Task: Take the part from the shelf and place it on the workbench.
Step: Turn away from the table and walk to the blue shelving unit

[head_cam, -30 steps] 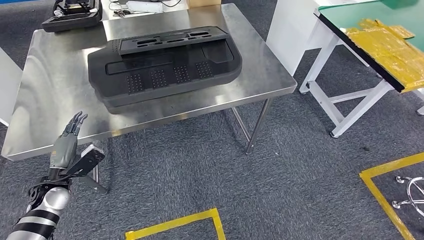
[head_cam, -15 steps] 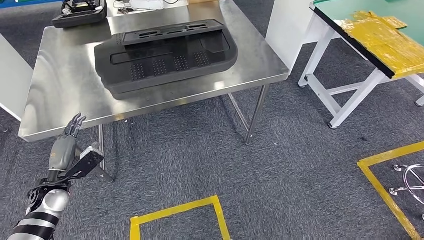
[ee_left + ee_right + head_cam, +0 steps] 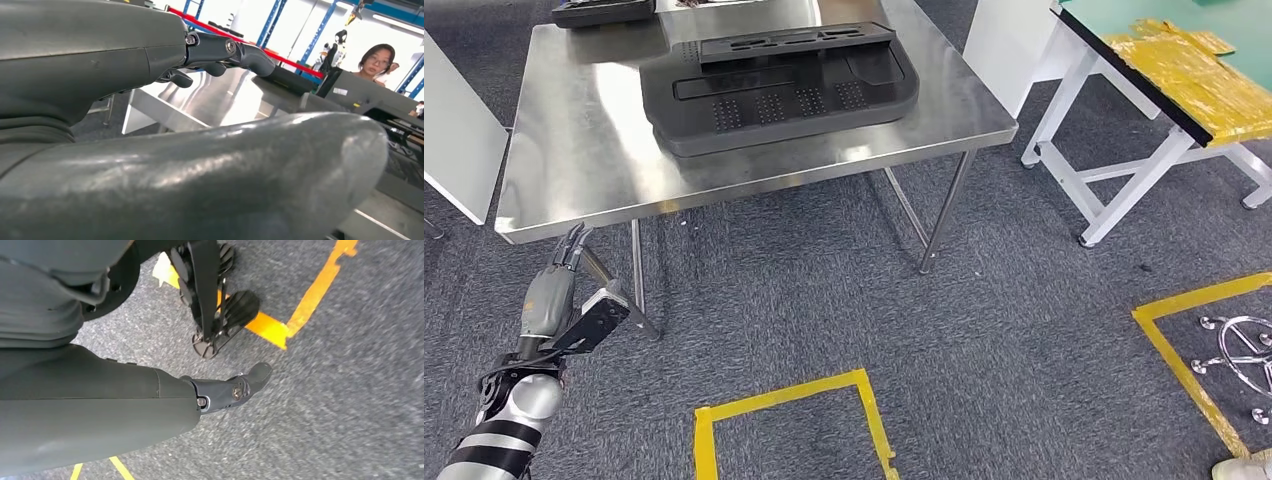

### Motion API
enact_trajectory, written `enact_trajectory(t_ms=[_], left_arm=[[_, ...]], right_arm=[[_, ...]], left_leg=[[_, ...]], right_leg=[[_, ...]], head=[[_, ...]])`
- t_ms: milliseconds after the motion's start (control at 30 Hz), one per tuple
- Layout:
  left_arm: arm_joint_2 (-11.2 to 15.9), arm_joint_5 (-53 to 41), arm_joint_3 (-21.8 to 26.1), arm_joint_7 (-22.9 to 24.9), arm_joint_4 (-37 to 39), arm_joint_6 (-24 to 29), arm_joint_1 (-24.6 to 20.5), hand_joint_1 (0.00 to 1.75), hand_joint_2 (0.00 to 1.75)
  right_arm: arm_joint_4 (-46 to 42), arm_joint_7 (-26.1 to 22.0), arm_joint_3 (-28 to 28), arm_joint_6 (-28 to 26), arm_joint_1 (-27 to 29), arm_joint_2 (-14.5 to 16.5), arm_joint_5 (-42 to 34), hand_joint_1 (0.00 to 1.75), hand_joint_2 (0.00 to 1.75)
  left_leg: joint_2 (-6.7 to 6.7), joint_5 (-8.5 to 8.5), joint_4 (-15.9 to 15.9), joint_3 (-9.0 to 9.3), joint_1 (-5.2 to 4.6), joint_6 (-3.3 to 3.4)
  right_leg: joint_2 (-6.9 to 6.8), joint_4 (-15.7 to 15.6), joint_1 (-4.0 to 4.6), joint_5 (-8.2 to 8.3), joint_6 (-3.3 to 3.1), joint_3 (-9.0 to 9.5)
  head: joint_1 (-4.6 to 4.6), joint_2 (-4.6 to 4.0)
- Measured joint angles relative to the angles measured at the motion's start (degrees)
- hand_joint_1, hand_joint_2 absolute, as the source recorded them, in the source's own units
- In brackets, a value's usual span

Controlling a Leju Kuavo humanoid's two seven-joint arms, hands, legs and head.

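- Left hand (image 3: pixel 554 290) empty, fingers straight and apart, held low before the bench (image 3: pixel 574 170) near edge
- Right hand (image 3: pixel 220 390) hangs over carpet, holding nothing; fingers mostly hidden
- Part (image 3: pixel 784 95) lies on the bench, ahead and right of the left hand, long axis crosswise; left hand seems nearer

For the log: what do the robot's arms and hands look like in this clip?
The left arm is silver with dark bands and black cables looped at the wrist. The left hand has a grey back, darker slim fingers and a flat black block at its side. Up close, the right hand shows a smooth grey ribbed cover and dark fingers with small screws.
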Motion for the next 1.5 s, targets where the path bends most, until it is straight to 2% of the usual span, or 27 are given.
enact_trajectory(t_ms=[33,100,167,233,267,300,367,400,433,467,500,567,633,767,800,867,933,967,1000,1033,1133,1167,1233,1300,1367,1433,1500], left_arm=[[-0.01,0.0,0.0,0.0,-0.05,-0.01,-0.01,0.0,0.0],[-0.03,0.02,0.0,0.0,-0.2,-0.08,0.0,0.0,0.0],[-0.09,0.14,-0.02,0.0,-0.28,-0.26,-0.01,0.0,0.0],[-0.15,0.37,-0.04,0.0,-0.27,-0.47,0.06,0.0,0.0],[-0.17,0.47,-0.03,0.0,-0.27,-0.54,0.11,0.0,0.0],[-0.16,0.54,-0.01,-0.02,-0.26,-0.56,0.16,0.0,0.0],[-0.17,0.59,0.01,-0.08,-0.24,-0.6,0.27,0.0,0.0],[-0.17,0.59,0.0,-0.11,-0.21,-0.63,0.38,0.0,0.0],[-0.18,0.63,0.0,-0.13,-0.17,-0.67,0.51,0.0,0.0],[-0.18,0.81,0.01,-0.13,-0.14,-0.75,0.62,0.0,0.0],[-0.18,1.18,0.02,-0.15,-0.11,-0.85,0.7,0.0,0.0],[-0.32,2.57,0.09,-0.41,-0.09,-1.02,0.73,0.0,0.0],[-0.63,4.13,0.34,-0.97,-0.06,-1.07,0.83,0.0,0.0],[-1.26,5.77,0.96,-1.93,-0.02,-1.07,1.71,0.0,0.0],[-1.32,5.93,1.06,-2.04,-0.02,-1.07,1.87,0.0,0.0],[-1.47,6.08,1.15,-2.16,-0.02,-1.07,2.05,0.0,0.0],[-1.64,6.13,1.16,-2.22,-0.01,-1.07,2.3,0.0,0.0],[-1.69,6.15,1.17,-2.23,0.0,-1.07,2.44,0.0,0.0],[-1.73,6.16,1.19,-2.23,0.0,-1.07,2.54,0.0,0.0],[-1.75,6.16,1.23,-2.23,-0.01,-1.07,2.6,0.0,0.0],[-1.97,6.3,1.48,-2.33,-0.09,-1.09,2.6,0.0,0.0],[-2.09,6.39,1.58,-2.4,-0.1,-1.14,2.66,0.0,0.0],[-2.18,6.51,1.87,-2.55,-0.13,-1.22,2.94,0.0,0.0],[-2.14,6.51,2.21,-2.67,-0.15,-1.24,3.2,0.0,0.0],[-2.14,6.56,2.41,-2.73,-0.15,-1.28,3.18,0.0,0.0],[-2.21,6.64,2.48,-2.75,-0.09,-1.43,3.3,0.0,0.0],[-2.27,6.87,2.54,-2.8,-0.02,-1.54,3.64,0.0,0.0]], right_arm=[[-0.01,0.0,0.0,0.0,-0.05,0.01,0.0,0.0,0.0],[-0.06,-0.05,0.0,-0.02,-0.29,-0.1,0.0,0.0,0.0],[-0.1,-0.13,-0.02,-0.05,-0.46,-0.19,0.0,0.0,0.0],[-0.1,-0.21,-0.04,-0.1,-0.5,-0.17,0.01,0.0,0.0],[-0.1,-0.28,-0.04,-0.13,-0.51,-0.17,0.01,0.0,0.0],[-0.1,-0.36,-0.05,-0.16,-0.47,-0.17,0.02,0.0,0.0],[-0.1,-0.46,-0.06,-0.21,-0.34,-0.15,0.02,0.0,0.0],[-0.1,-0.48,-0.07,-0.22,-0.28,-0.11,0.02,0.0,0.0],[-0.1,-0.48,-0.07,-0.22,-0.23,-0.07,0.03,0.0,0.0],[-0.1,-0.48,-0.07,-0.21,-0.2,0.01,0.08,0.0,0.0],[-0.1,-0.48,-0.07,-0.18,-0.17,0.08,0.19,0.0,0.0],[-0.12,-0.55,-0.07,-0.07,-0.07,0.11,0.61,0.0,0.0],[-0.12,-0.69,-0.06,0.04,0.06,0.06,1.05,0.0,0.0],[-0.08,-0.77,-0.04,0.05,0.04,0.08,1.37,0.0,0.0],[-0.08,-0.76,-0.04,0.04,0.07,0.09,1.41,0.0,0.0],[-0.08,-0.77,-0.04,0.01,0.1,0.09,1.48,0.0,0.0],[-0.08,-0.76,-0.04,0.0,0.11,0.09,1.54,0.0,0.0],[-0.08,-0.76,-0.04,0.0,0.11,0.1,1.55,0.0,0.0],[-0.08,-0.76,-0.04,0.0,0.11,0.12,1.55,0.0,0.0],[-0.08,-0.76,-0.04,0.0,0.09,0.14,1.56,0.0,0.0],[-0.08,-0.79,-0.04,-0.02,0.06,-0.07,1.72,0.0,0.0],[-0.08,-0.8,-0.04,-0.04,0.05,-0.16,1.81,0.0,0.0],[-0.08,-0.85,-0.04,-0.06,0.0,-0.19,1.97,0.0,0.0],[-0.09,-0.89,-0.04,-0.05,-0.08,-0.13,2.09,0.0,0.0],[-0.09,-0.93,-0.04,-0.02,0.08,-0.09,2.15,0.0,0.0],[-0.08,-0.96,-0.04,0.0,0.34,-0.05,2.21,0.0,0.0],[-0.08,-0.95,-0.04,0.0,0.41,0.01,2.25,0.0,0.0]], left_leg=[[-0.01,0.56,0.0,-0.56,-0.13,-0.04],[0.01,1.68,-0.21,-1.3,-0.29,-0.41],[0.16,2.82,-0.85,-1.34,-0.08,-1.11],[0.23,3.57,-1.61,-1.39,0.14,-1.87],[0.18,2.69,-1.27,-1.75,0.15,-2.16],[0.13,0.8,0.06,-2.31,0.16,-2.39],[0.05,-4.67,6.17,-4.05,0.2,-2.84],[0.05,-6.47,9.67,-4.8,0.24,-3.11],[0.06,-7.13,12.3,-5.12,0.3,-3.38],[0.11,-6.54,13.08,-4.5,0.41,-3.66],[0.32,-5.22,11.65,-2.71,0.58,-3.96],[1.64,-3.72,4.73,2.61,0.73,-4.73],[2.56,-4.01,0.43,5.33,0.49,-4.39],[0.8,-3.91,0.2,4.27,0.45,-1.67],[0.39,-3.59,0.14,3.96,0.51,-1.16],[-0.55,-2.96,0.11,3.19,0.51,-0.39],[-1.65,-2.39,0.13,2.4,0.32,-0.09],[-2.26,-2.1,0.13,2.08,0.2,-0.06],[-2.89,-1.83,0.13,1.82,0.08,-0.07],[-3.57,-1.55,0.12,1.61,-0.04,-0.11],[-5.42,-0.76,-0.01,1.18,-0.11,-0.52],[-6.02,-0.51,-0.13,1.09,-0.04,-0.81],[-7.28,0.03,-0.49,0.94,-0.03,-1.58],[-6.06,-0.71,0.36,0.22,-0.27,-2.15],[-2.51,-4.32,5.18,-1.92,-0.45,-2.51],[-0.4,-7.93,11.67,-4.37,-0.32,-2.93],[0.2,-7.87,12.83,-4.1,-0.18,-3.25]], right_leg=[[0.05,-3.72,0.22,0.77,-0.14,3.02],[-0.03,-12.07,0.86,0.78,-1.08,9.11],[-0.11,-16.0,1.38,0.47,-1.75,11.16],[-0.05,-16.92,1.14,1.7,-2.11,10.61],[-0.06,-17.37,0.85,2.38,-2.55,10.43],[-0.07,-17.78,0.53,3.11,-2.92,10.23],[-0.14,-17.9,0.33,4.27,-3.35,9.41],[-0.18,-17.86,0.32,4.72,-3.27,8.89],[-0.22,-17.8,0.28,5.13,-3.13,8.36],[-0.42,-17.67,0.17,5.48,-2.91,7.81],[-0.66,-17.41,-0.01,5.73,-2.69,7.29],[-1.39,-16.46,-0.17,5.88,-2.2,6.25],[-1.99,-15.42,0.11,5.74,-1.73,5.59],[-2.51,-14.04,0.17,5.31,-1.05,4.6],[-1.98,-12.52,0.1,4.31,-1.02,3.81],[-0.71,-6.04,0.04,0.77,-1.33,0.9],[-0.3,1.02,0.07,-2.26,-1.6,-2.0],[-0.17,2.25,0.11,-2.69,-1.57,-2.29],[0.04,1.03,0.17,-2.23,-1.5,-1.34],[0.55,-2.32,0.3,-1.12,-1.5,0.73],[4.14,-13.39,1.04,1.85,-2.45,7.22],[4.66,-14.65,1.26,2.17,-2.69,7.89],[3.47,-15.17,1.34,2.73,-2.86,8.09],[2.05,-16.2,0.97,3.63,-3.21,8.58],[0.47,-16.89,0.78,4.26,-3.52,8.76],[-1.2,-16.87,0.85,4.36,-3.65,8.53],[-2.76,-16.72,0.85,4.36,-3.63,8.33]], head=[[-0.01,0.0],[-0.08,0.0],[0.03,0.0],[0.22,0.0],[0.22,0.0],[0.15,0.0],[0.02,0.0],[-0.02,0.0],[-0.02,0.0],[-0.03,0.0],[-0.04,0.0],[-0.2,0.0],[-0.44,0.0],[-0.19,0.0],[-0.12,0.0],[-0.04,0.0],[-0.01,0.0],[-0.02,0.0],[-0.02,0.0],[-0.02,0.0],[-0.07,0.0],[-0.09,0.0],[-0.01,0.0],[-0.17,0.0],[-0.52,0.0],[-0.67,0.0],[-0.68,0.0]])
